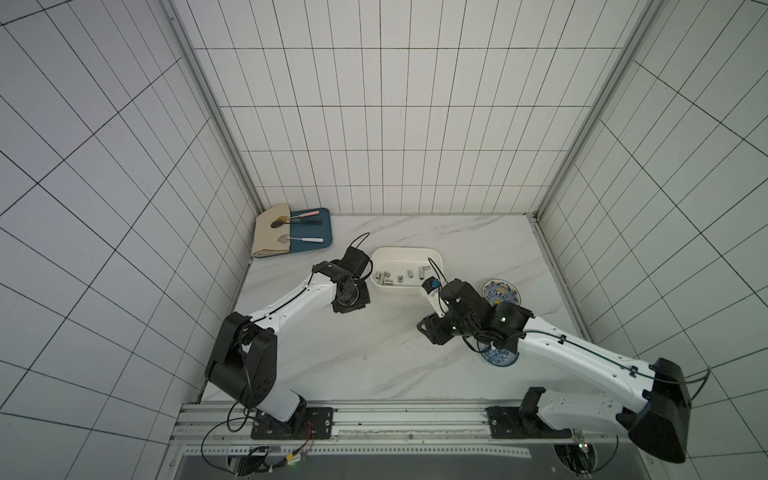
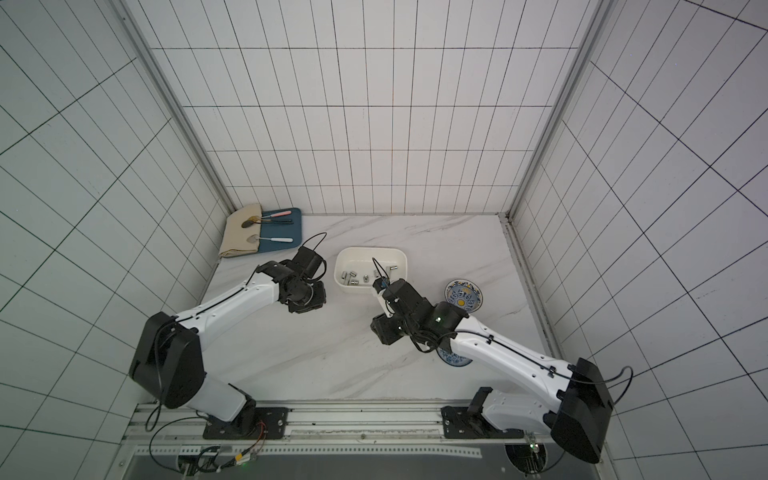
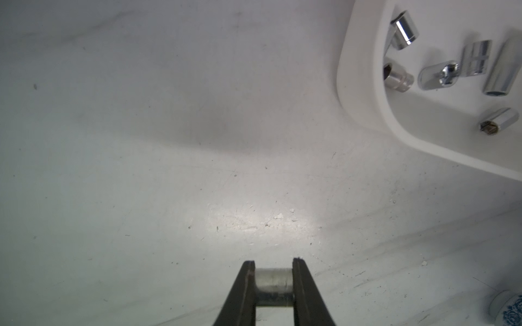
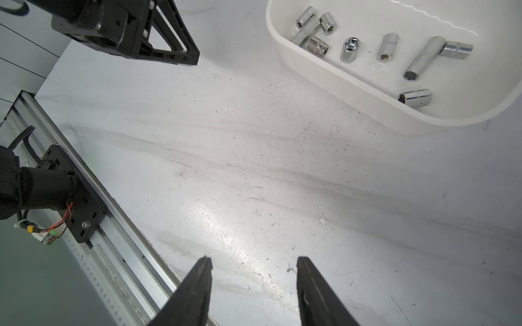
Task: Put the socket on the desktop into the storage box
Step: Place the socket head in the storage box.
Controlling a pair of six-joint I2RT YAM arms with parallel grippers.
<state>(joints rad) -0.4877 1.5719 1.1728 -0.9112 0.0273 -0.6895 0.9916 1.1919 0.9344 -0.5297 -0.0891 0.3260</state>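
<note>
In the left wrist view my left gripper (image 3: 274,265) is shut on a short silver socket (image 3: 274,285), held crosswise between the black fingers well above the desktop (image 3: 169,169). The white storage box (image 3: 358,84) lies ahead and to one side of it, with several chrome sockets (image 3: 401,31) inside. In both top views the box (image 1: 405,252) (image 2: 370,250) sits mid-table between the two arms. My right gripper (image 4: 251,262) hangs open and empty over the bare desktop (image 4: 282,169), on the near side of the box (image 4: 324,70).
A blue-patterned bowl (image 1: 500,293) stands right of the box, and another (image 1: 498,358) lies partly under the right arm. A blue tray (image 1: 316,243) with spoons and a beige cloth (image 1: 270,237) fills the far left corner. A metal rail (image 1: 374,415) runs along the front edge.
</note>
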